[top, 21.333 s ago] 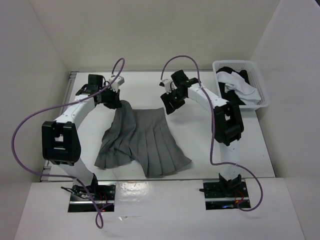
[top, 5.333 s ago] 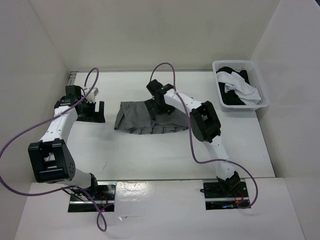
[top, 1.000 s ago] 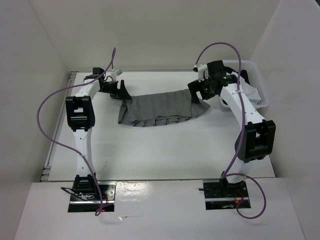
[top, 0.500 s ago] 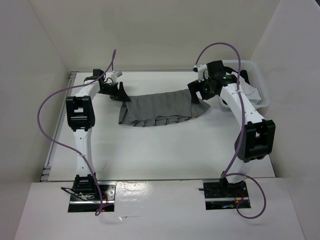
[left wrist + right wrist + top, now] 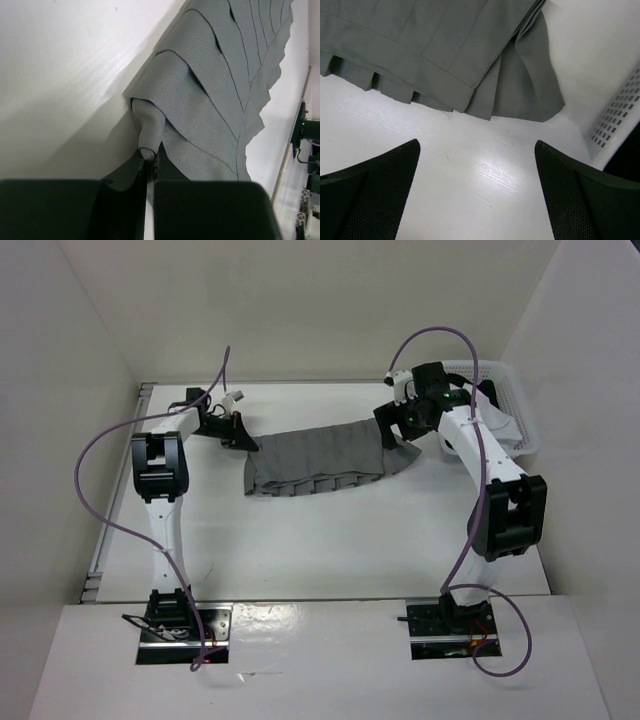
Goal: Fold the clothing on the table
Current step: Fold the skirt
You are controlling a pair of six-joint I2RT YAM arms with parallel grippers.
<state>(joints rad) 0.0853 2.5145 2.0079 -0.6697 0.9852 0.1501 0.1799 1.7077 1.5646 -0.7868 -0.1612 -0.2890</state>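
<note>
The clothing (image 5: 320,458), a grey pleated skirt, lies as a folded band across the far middle of the white table (image 5: 330,540). My left gripper (image 5: 242,435) is at its left end, shut on a pinched fold of the clothing (image 5: 200,95); the fabric bunches right at the fingertips (image 5: 161,156), and the left gripper (image 5: 150,162) hides what lies behind it. My right gripper (image 5: 393,430) hovers over the right end, open. In the right wrist view the right gripper (image 5: 477,165) shows bare table between wide jaws, the clothing's (image 5: 445,50) hem just beyond.
A white lattice basket (image 5: 500,415) with a white-and-black garment stands at the far right, its wall (image 5: 620,120) close beside my right gripper. White walls enclose the table on three sides. Purple cables loop above both arms.
My left gripper has closed on the skirt's left end and drawn it slightly right, bunching the edge. The right arm has moved up and to the right, opening its gripper.
</note>
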